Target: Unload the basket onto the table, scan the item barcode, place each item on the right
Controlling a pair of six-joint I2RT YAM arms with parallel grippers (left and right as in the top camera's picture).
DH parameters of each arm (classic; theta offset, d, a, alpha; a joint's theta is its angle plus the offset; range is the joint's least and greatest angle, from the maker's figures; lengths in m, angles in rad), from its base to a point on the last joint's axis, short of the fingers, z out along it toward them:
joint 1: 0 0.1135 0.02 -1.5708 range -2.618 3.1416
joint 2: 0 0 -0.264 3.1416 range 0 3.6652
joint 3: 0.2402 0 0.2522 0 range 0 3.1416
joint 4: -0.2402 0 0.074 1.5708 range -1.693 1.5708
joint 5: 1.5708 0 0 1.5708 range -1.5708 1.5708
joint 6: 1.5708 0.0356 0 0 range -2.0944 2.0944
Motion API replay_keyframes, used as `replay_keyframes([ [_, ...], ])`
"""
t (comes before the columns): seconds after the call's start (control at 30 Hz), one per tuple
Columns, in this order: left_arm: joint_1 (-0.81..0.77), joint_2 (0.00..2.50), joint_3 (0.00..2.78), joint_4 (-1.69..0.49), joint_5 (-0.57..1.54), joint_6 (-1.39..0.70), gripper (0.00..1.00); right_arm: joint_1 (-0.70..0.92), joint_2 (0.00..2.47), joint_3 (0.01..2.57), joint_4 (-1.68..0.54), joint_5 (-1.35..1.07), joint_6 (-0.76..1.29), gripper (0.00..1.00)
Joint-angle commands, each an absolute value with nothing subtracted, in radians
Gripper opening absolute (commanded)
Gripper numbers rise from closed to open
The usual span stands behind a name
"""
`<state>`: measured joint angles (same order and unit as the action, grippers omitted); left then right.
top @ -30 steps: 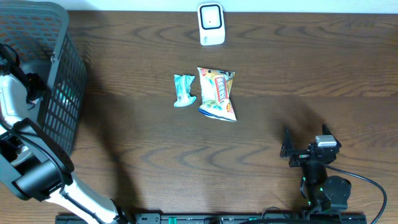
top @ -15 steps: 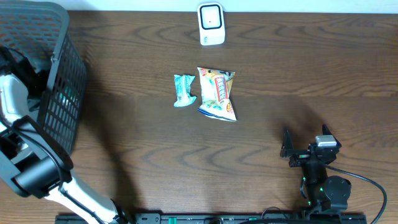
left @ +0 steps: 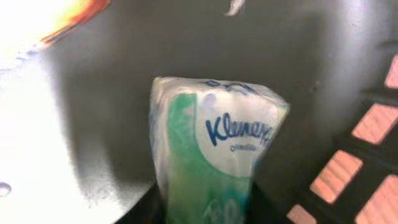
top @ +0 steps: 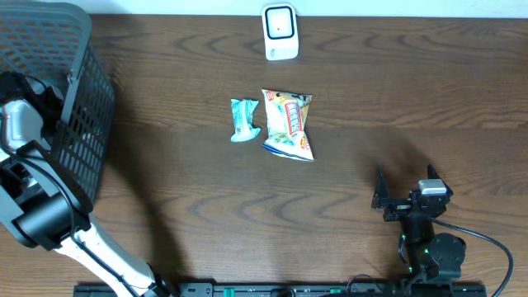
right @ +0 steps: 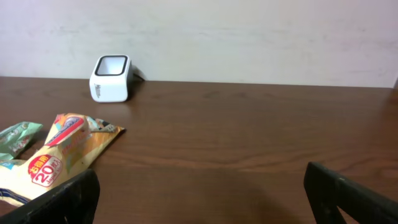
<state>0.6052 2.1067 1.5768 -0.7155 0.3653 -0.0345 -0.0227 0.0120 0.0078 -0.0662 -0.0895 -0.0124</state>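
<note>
Left arm (top: 25, 132) reaches over the rim of the dark mesh basket (top: 78, 124), which sits at the far left corner of the tabletop (top: 165, 190).

Left wrist view: a Kleenex tissue pack (left: 211, 149), white and green with blue lettering, stands upright inside the basket. Its lower end sits between the left jaws at the bottom of the frame. The jaws look closed narrow on that lower end, though only their dark edges show, so the grip is probable rather than certain. Behind the pack is the dark basket floor, with mesh wall to the right and a bright orange-edged wrapper at the upper left, too overexposed to identify.

White scanner (top: 280, 31): upright at the middle of the far edge, well apart from the basket.

Near the tabletop centre, a yellow snack bag (top: 288, 124) lies flat. A small teal packet (top: 244, 120) lies just beside it on the side toward the basket.

Right arm (top: 429, 247): raised over the near edge toward the right corner. Right jaws spread wide, facing the scanner across the tabletop, with the snack bag off to the left in their view.
</note>
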Motion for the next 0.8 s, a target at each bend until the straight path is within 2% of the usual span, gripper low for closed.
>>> replay_keyframes([
  [0.0,0.606,2.128,1.563,-0.718,0.377,-0.039,0.15,-0.025,0.007,0.006,-0.07,-0.085,-0.023,0.99],
  [0.07,0.606,2.121,1.564,-0.722,0.377,-0.039,0.08,-0.025,0.007,0.006,-0.07,-0.085,-0.023,0.99],
  [0.37,0.606,1.946,1.568,-0.72,0.374,-0.067,0.07,-0.025,0.007,0.006,-0.07,-0.085,-0.023,0.99],
  [0.77,0.606,1.546,1.568,-0.602,0.374,-0.283,0.08,-0.025,0.007,0.006,-0.07,-0.085,-0.023,0.99],
])
